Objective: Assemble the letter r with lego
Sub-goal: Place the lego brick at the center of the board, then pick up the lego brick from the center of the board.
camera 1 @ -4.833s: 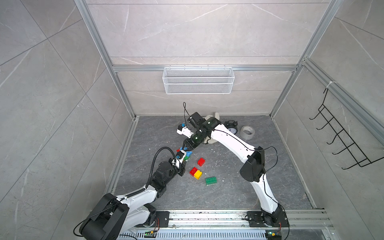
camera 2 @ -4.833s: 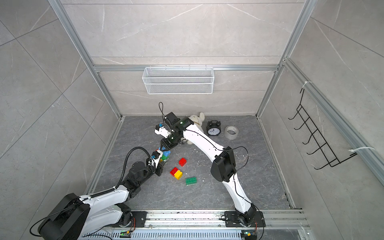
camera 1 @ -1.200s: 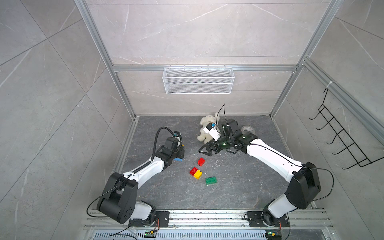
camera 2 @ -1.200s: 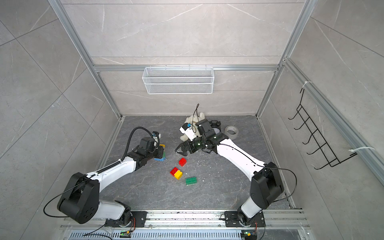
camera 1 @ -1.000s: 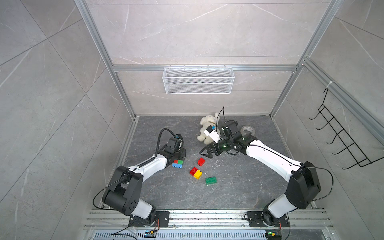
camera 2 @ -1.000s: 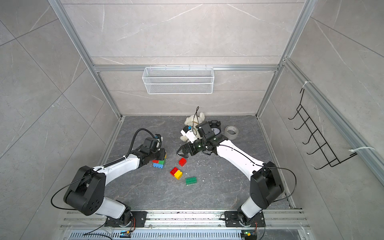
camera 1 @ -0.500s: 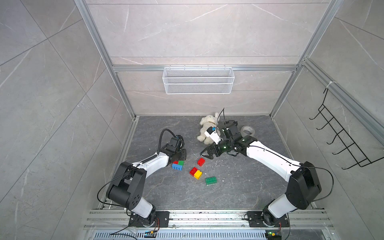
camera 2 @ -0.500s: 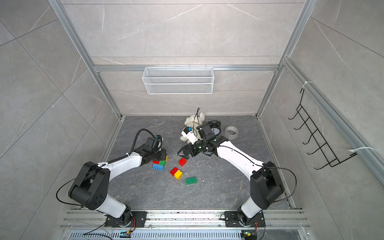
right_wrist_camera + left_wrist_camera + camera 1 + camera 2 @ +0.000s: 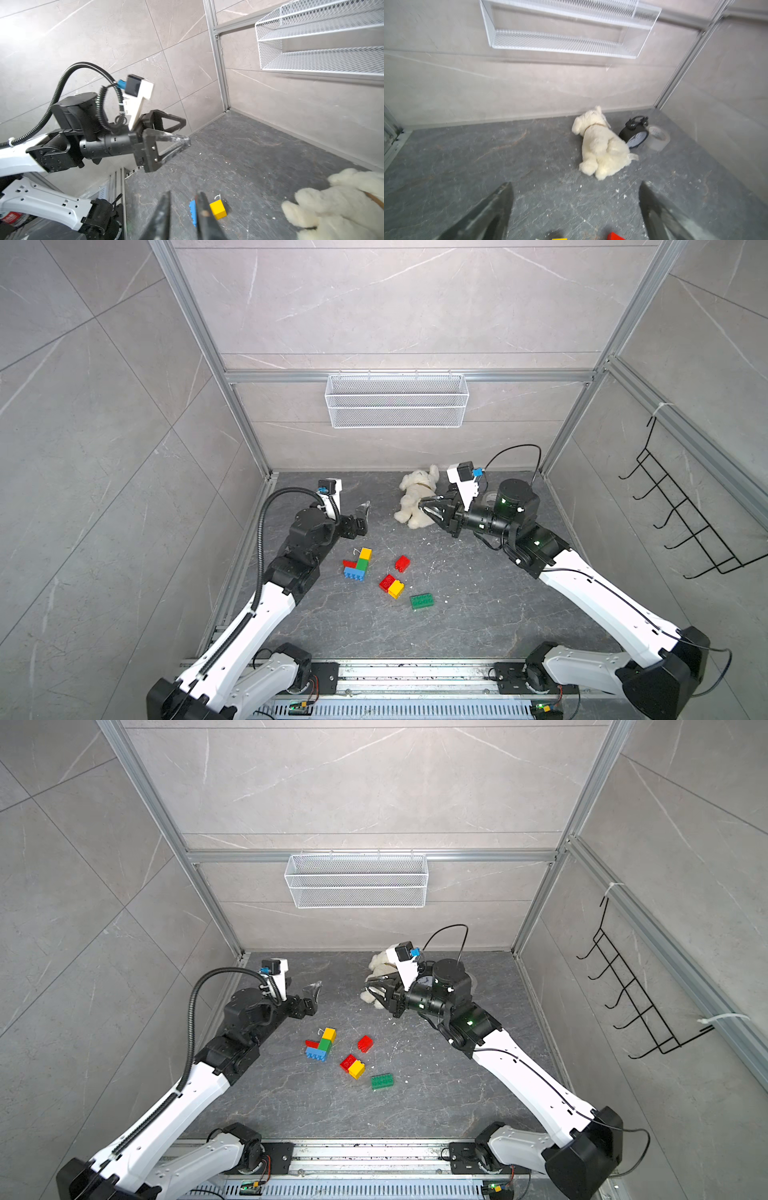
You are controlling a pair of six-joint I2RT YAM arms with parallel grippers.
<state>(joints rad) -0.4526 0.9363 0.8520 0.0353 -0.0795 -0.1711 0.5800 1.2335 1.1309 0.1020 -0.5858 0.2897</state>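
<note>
The lego lies on the dark floor in both top views. A joined piece (image 9: 357,566) of yellow, green, blue and red bricks rests left of a single red brick (image 9: 402,563), a red-and-yellow pair (image 9: 391,585) and a green brick (image 9: 422,600). My left gripper (image 9: 362,516) hangs open and empty just beyond the joined piece (image 9: 322,1046). In the left wrist view its fingers (image 9: 500,203) stand wide apart. My right gripper (image 9: 420,506) hovers by the plush, nearly shut and empty, its blurred fingers (image 9: 204,214) above the blue and yellow bricks (image 9: 217,208).
A white plush toy (image 9: 417,499) lies at the back of the floor, with a black alarm clock (image 9: 634,135) and a roll of tape (image 9: 658,138) to its right. A wire basket (image 9: 397,400) hangs on the back wall. Black hooks (image 9: 681,514) line the right wall.
My left gripper opened, let go of the joined piece and drew back from it. My right gripper closed a little more and rose by the plush.
</note>
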